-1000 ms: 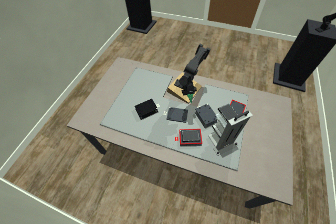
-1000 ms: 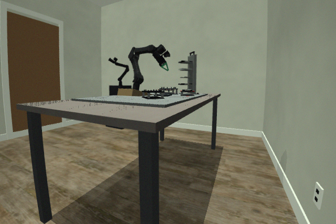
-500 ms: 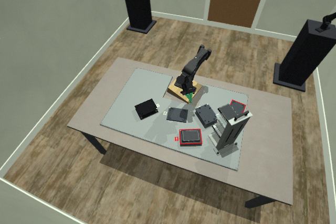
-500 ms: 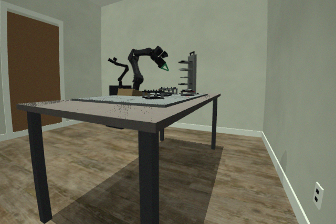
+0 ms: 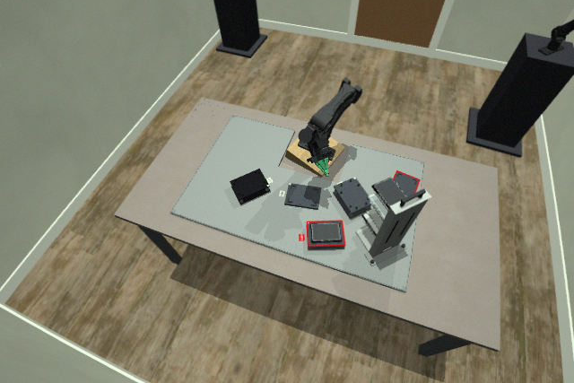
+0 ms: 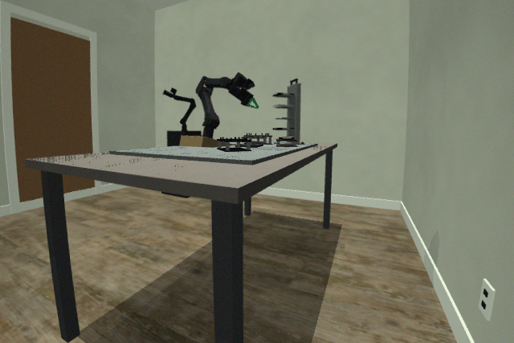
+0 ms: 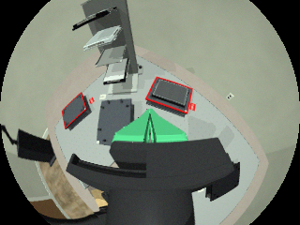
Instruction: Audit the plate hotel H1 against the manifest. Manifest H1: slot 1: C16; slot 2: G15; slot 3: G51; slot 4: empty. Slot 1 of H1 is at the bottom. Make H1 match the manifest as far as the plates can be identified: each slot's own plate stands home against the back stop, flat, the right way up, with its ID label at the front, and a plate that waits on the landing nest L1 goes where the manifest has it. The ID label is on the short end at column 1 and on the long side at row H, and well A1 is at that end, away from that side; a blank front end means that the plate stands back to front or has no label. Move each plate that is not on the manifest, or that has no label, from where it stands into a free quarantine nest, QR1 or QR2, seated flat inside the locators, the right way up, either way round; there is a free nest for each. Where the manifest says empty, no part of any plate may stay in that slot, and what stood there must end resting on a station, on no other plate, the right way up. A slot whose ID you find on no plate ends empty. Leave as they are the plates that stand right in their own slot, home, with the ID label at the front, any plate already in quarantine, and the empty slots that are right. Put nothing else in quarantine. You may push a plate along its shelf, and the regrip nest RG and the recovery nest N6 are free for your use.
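The plate hotel H1 (image 5: 394, 221) is a grey tower with a handle at the right of the mat; it also shows in the wrist view (image 7: 112, 44) and in the exterior view (image 6: 290, 111). Pale plates lie on its shelves; their labels are too small to read. My gripper (image 5: 324, 166) (image 6: 250, 102) (image 7: 149, 112) has green fingers, is shut and holds nothing. It hangs high above the mat near the arm's base, left of the hotel. A red-framed quarantine nest (image 5: 326, 234) holds a dark plate. A second red-framed nest (image 5: 406, 182) behind the hotel looks free.
A dark grey nest (image 5: 352, 196) lies between my gripper and the hotel. Another flat nest (image 5: 302, 195) sits left of it. A black block-like station (image 5: 250, 185) stands further left. The arm's base is on a tan block (image 5: 315, 152).
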Motion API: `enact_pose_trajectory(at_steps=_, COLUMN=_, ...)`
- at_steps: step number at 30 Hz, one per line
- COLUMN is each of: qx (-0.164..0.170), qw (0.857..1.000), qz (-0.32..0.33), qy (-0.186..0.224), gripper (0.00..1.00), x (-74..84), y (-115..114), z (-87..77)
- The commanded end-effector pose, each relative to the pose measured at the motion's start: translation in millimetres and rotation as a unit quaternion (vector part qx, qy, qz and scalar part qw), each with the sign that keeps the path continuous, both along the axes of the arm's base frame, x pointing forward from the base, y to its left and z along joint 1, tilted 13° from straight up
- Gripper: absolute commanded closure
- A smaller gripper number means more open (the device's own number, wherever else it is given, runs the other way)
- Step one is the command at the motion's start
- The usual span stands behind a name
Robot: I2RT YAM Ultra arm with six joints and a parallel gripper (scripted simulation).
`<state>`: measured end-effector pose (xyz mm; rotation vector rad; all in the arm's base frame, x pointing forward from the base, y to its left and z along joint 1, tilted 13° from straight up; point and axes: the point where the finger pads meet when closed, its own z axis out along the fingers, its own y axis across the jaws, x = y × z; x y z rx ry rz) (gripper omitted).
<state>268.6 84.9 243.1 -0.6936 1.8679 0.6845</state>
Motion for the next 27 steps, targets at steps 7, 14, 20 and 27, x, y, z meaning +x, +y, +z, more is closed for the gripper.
enact_pose_trajectory(at_steps=7, qx=0.001, qw=0.999, qz=0.009, qy=-0.037, gripper=1.0, x=-10.6, y=27, z=17.2)
enact_pose_trajectory(at_steps=14, qx=0.002, qw=0.999, qz=0.009, qy=-0.041, gripper=1.0, x=-18.8, y=44, z=24.1)
enact_pose_trajectory(at_steps=20, qx=0.004, qw=0.999, qz=0.009, qy=-0.048, gripper=1.0, x=-28.0, y=57, z=32.7)
enact_pose_trajectory(at_steps=27, qx=0.008, qw=0.999, qz=0.009, qy=-0.05, gripper=1.0, x=-41.3, y=76, z=38.6)
